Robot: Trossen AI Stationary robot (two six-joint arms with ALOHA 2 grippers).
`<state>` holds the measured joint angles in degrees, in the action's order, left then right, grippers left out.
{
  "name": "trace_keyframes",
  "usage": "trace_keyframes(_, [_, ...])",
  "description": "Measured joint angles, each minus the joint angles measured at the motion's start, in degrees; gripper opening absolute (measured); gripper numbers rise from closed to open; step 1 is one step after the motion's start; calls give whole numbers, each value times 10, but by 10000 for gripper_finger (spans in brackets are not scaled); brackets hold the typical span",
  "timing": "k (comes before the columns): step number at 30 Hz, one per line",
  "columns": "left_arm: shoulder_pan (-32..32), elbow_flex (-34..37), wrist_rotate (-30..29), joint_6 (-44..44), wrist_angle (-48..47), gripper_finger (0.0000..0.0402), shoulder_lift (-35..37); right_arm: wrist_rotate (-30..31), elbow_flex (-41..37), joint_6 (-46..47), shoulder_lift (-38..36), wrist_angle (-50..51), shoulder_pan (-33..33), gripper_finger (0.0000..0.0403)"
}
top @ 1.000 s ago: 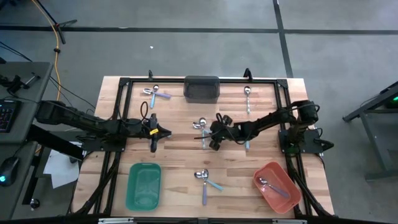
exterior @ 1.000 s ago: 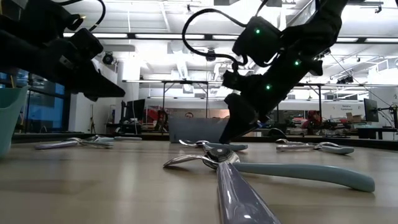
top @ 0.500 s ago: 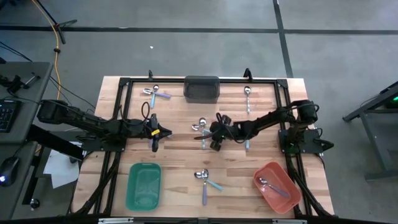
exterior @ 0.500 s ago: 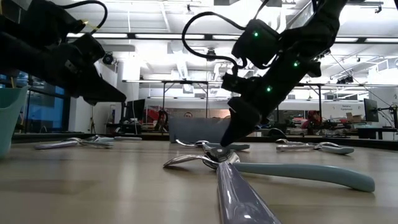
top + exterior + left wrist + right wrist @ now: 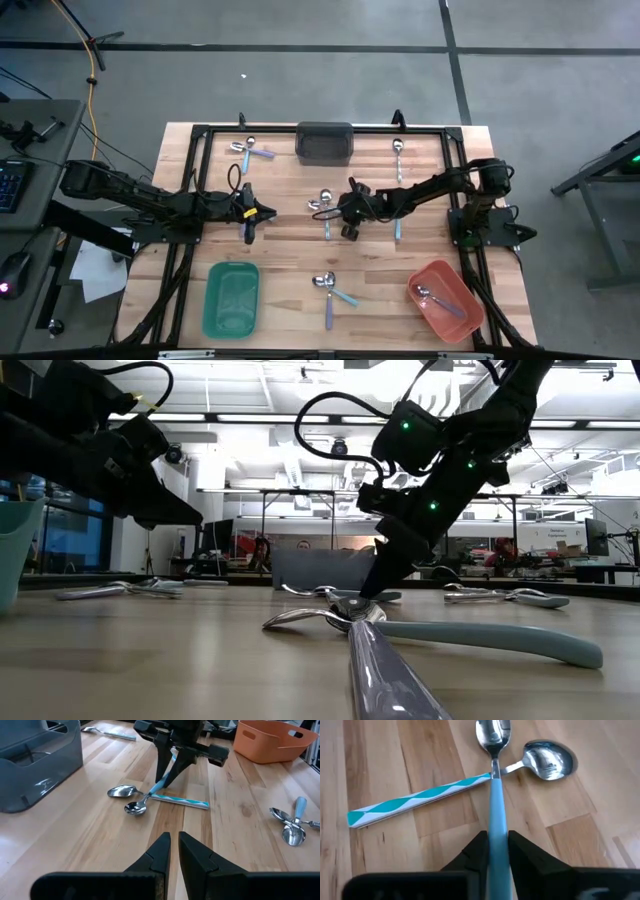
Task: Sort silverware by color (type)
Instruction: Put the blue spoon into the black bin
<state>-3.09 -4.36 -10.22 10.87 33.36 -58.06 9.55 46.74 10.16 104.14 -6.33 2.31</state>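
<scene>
Over the table's left half, the left gripper hangs with its fingers nearly together, a thin slit between them, nothing held; behind it near the far edge lie two spoons, and in front of it near the front edge sits the green bin; at the far edge in the middle stands the dark grey bin; at mid-table the right gripper is clamped on the handle of a light blue spoon, whose bowl touches the wood beside a second spoon with a teal-and-white striped handle lying across it; nearer the front edge lies another pair of spoons; further right a single spoon rests near the far edge; at the front right the red bin holds one spoon.
</scene>
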Motion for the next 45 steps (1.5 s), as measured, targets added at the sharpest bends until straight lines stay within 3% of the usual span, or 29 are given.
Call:
trace_keyframes(5, [0,0,0,1,0,30,0,-1,1,-2,0,-2,3,18])
trace_keyframes(26, [0,0,0,10,-1,30,0,-25,35,-17,3,16,3,22])
trace_keyframes(40, [0,0,0,10,-1,30,0,-40,176,-106,3,159,3,21])
trace_keyframes(45, [0,0,0,10,-1,30,0,15,251,-137,2,242,12,21])
